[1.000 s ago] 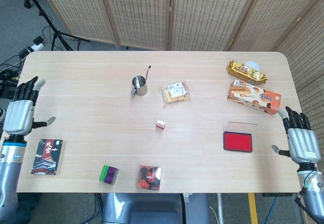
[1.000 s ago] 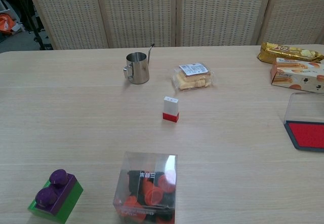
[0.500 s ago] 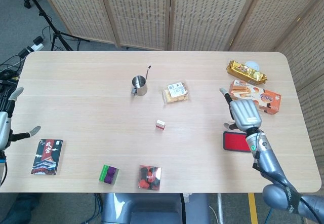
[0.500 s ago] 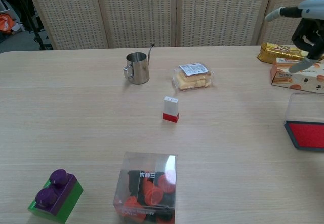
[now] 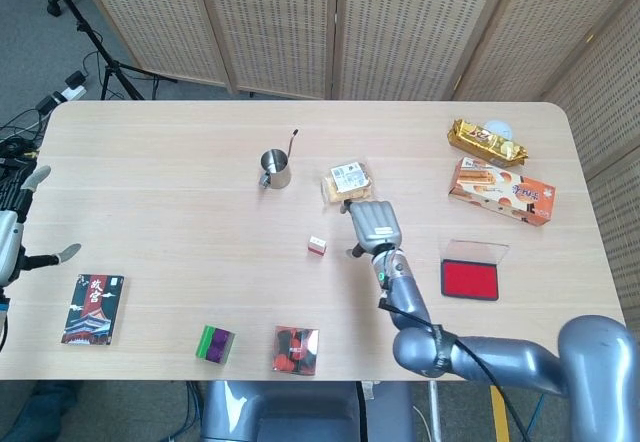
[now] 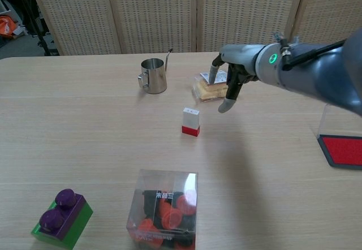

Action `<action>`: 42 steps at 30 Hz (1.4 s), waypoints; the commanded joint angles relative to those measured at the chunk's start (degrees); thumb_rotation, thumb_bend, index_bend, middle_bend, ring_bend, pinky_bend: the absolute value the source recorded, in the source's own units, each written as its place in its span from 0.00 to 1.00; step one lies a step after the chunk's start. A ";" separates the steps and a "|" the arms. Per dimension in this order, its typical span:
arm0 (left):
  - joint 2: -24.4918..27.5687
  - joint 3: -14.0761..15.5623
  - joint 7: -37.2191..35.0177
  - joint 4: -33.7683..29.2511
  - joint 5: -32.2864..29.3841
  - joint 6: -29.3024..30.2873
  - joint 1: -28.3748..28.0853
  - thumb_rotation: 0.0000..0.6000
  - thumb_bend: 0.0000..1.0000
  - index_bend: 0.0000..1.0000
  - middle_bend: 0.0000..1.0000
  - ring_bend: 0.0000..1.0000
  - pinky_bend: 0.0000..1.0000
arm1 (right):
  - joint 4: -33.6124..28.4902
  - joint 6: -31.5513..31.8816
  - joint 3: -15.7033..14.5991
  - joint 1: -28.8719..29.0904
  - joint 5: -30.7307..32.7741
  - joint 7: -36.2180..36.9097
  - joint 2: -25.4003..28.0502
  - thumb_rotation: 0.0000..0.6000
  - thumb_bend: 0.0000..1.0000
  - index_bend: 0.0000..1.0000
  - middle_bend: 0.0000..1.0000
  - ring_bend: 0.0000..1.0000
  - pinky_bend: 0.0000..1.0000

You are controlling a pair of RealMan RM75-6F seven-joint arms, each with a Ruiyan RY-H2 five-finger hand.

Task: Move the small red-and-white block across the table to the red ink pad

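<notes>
The small red-and-white block (image 5: 317,245) (image 6: 190,121) stands upright near the table's middle. My right hand (image 5: 375,227) (image 6: 229,83) hovers just right of it and slightly behind, fingers pointing forward and apart, holding nothing and not touching the block. The red ink pad (image 5: 470,279) (image 6: 342,150) lies open toward the right side, its clear lid raised behind it. Off the table's left edge, my left hand (image 5: 10,240) holds nothing, fingers spread; the chest view does not show it.
A steel cup (image 5: 275,168) (image 6: 153,76) and a cracker packet (image 5: 348,183) (image 6: 210,90) sit behind the block. An orange box (image 5: 501,191) and gold packet (image 5: 486,141) lie far right. Near the front are a card box (image 5: 93,308), purple-green brick (image 5: 214,343) and clear box (image 5: 296,350).
My right hand swept from the table's right edge past the ink pad leftward to beside the block. My left hand drew back off the left edge. The block has not moved.
</notes>
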 commanded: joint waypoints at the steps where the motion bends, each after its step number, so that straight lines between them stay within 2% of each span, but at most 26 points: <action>1: 0.51 -0.53 -1.35 0.64 -0.47 -1.06 -0.13 1.00 0.00 0.00 0.00 0.00 0.00 | 6.41 3.20 0.95 3.75 2.73 -2.41 -6.95 1.00 0.19 0.35 0.92 0.99 1.00; 3: 0.73 -0.72 -2.13 0.87 -0.50 -1.48 -0.08 1.00 0.00 0.00 0.00 0.00 0.00 | 8.32 3.81 1.49 4.60 3.34 -2.72 -8.88 1.00 0.25 0.37 0.92 0.99 1.00; 10: 1.31 -1.16 -4.01 1.38 -0.33 -2.67 0.11 1.00 0.00 0.00 0.00 0.00 0.00 | 12.51 5.31 3.30 6.37 5.11 -4.11 -13.20 1.00 0.31 0.38 0.92 0.99 1.00; 23: 1.53 -1.56 -4.64 1.37 0.15 -3.52 0.34 1.00 0.00 0.00 0.00 0.00 0.00 | 10.73 6.36 6.31 6.46 8.73 -6.49 -13.83 1.00 0.31 0.38 0.92 0.99 1.00; 34: 1.75 -2.03 -5.17 1.37 0.28 -3.63 0.74 1.00 0.00 0.00 0.00 0.00 0.00 | 14.86 6.59 7.29 6.84 7.78 -5.74 -16.65 1.00 0.34 0.41 0.92 0.99 1.00; 42: 2.07 -2.26 -5.81 1.21 0.45 -3.92 0.92 1.00 0.00 0.00 0.00 0.00 0.00 | 15.48 6.84 8.53 7.13 8.51 -6.66 -17.69 1.00 0.34 0.42 0.92 0.99 1.00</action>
